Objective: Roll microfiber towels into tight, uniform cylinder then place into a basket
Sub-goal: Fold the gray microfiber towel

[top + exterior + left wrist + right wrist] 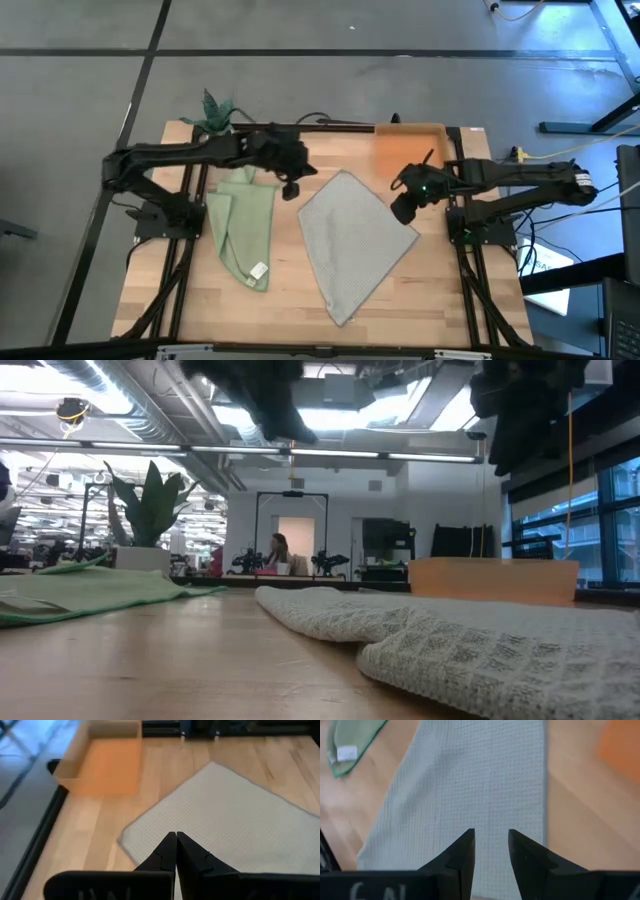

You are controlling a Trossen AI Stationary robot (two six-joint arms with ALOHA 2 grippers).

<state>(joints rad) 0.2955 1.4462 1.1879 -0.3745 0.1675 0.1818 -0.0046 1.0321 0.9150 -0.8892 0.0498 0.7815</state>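
Towels: 2 on desk (200, 300), both unrolled, lying apart w/ bare wood between.
Grey towel (355, 240): flat, spread as a diamond; sits betw. the two hands, one corner pointing toward left hand, another just under right hand. In low view its near edge is folded over into a low ridge.
Green towel (245, 228): folded lengthwise, white tag (259, 270) at one end; lies just beside left hand, on the side away from right hand.
Basket (408, 150): orange, shallow, at desk's back edge; just beyond right hand, well apart from left hand. Nothing seen inside it.
Left hand (291, 187): fingers (167, 851) pressed together, shut, holding nothing; above desk, over grey towel's corner, not touching it.
Right hand (402, 210): fingers (465, 847) partly apart w/ a clear gap, gripping nothing; grey towel seen through the gap, below. Raised off the cloth.
Plant pot (140, 557): white, w/ green leaves, at desk's back corner beyond left hand, near green towel's far end.
Room behind: a person (273, 550) far off, seen small in low view.
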